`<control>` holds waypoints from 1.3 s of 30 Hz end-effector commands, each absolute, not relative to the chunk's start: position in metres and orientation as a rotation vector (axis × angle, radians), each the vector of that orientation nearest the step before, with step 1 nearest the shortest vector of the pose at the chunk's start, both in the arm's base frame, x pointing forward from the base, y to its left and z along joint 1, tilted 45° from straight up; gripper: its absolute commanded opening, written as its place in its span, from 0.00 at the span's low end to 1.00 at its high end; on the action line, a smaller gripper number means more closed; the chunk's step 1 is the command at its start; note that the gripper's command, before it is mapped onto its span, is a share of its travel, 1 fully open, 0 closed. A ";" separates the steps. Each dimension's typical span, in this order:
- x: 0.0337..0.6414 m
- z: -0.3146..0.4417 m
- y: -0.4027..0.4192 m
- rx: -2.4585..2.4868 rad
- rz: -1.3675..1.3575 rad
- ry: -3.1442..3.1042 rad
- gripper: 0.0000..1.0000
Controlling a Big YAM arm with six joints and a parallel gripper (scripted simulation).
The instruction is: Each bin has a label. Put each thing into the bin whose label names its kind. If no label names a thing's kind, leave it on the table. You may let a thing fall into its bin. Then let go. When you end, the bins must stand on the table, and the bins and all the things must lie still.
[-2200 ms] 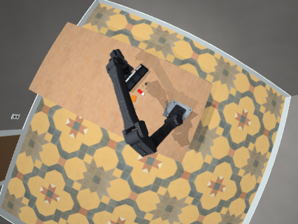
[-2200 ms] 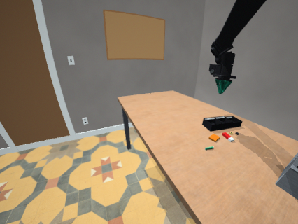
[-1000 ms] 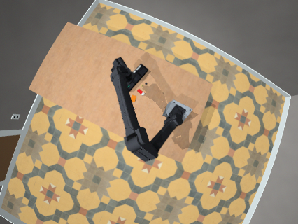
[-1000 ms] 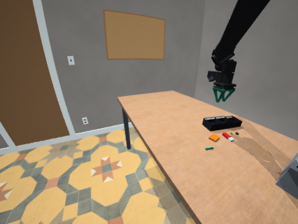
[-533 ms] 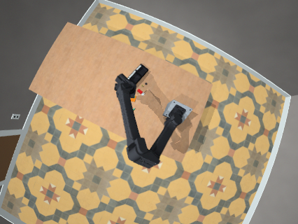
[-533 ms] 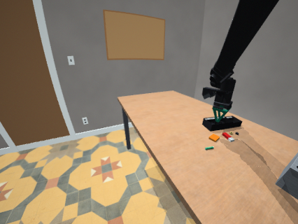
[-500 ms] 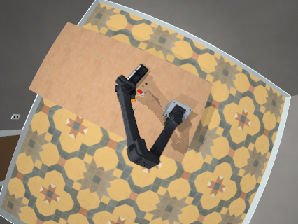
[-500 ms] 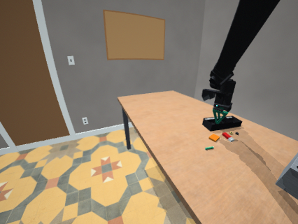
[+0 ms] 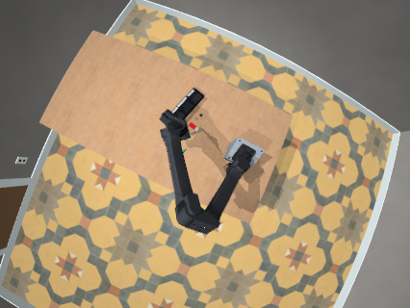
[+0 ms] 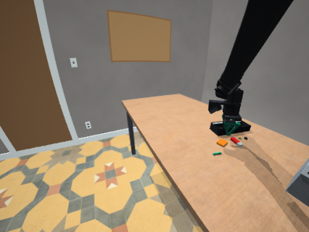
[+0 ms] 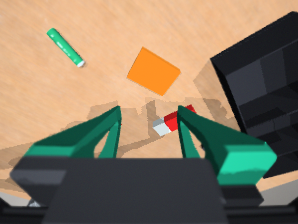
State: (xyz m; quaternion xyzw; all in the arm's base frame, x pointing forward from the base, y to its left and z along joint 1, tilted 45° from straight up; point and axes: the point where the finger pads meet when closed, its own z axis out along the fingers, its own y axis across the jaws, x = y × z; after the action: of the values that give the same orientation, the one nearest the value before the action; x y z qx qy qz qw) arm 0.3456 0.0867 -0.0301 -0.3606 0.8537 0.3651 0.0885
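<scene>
My gripper [image 11: 149, 111] [image 10: 231, 128] is open and empty, low over the table beside the black three-part bin [image 11: 265, 95] [image 10: 245, 125] [image 9: 189, 101]. A red and white block [image 11: 171, 122] [image 10: 236, 141] [image 9: 192, 126] lies on the table just ahead of my fingertips, close to the right finger. An orange flat square [image 11: 153, 71] [image 10: 222, 142] lies a little farther out. A green cylinder [image 11: 65, 47] [image 10: 217, 154] lies apart to the left. A small dark piece [image 10: 246, 138] lies near the bin. The bin labels are too small to read in these views.
The wooden table [image 9: 120, 96] [image 10: 174, 119] stretches far to the left of the things. The arm's grey base [image 9: 236, 145] [image 10: 299, 181] stands near the table's right end. The table's front edge runs well clear of the green cylinder.
</scene>
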 end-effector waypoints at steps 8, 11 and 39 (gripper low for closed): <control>0.362 -0.018 0.080 -1.400 0.978 2.279 0.53; 0.366 -0.017 0.088 -1.465 0.964 2.222 0.53; 0.356 -0.028 0.077 -1.927 0.662 1.526 0.53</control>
State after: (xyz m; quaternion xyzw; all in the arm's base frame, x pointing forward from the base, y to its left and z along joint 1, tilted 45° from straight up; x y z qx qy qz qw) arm 0.3495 0.0910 -0.0291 -0.7011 0.6041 0.2730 0.2626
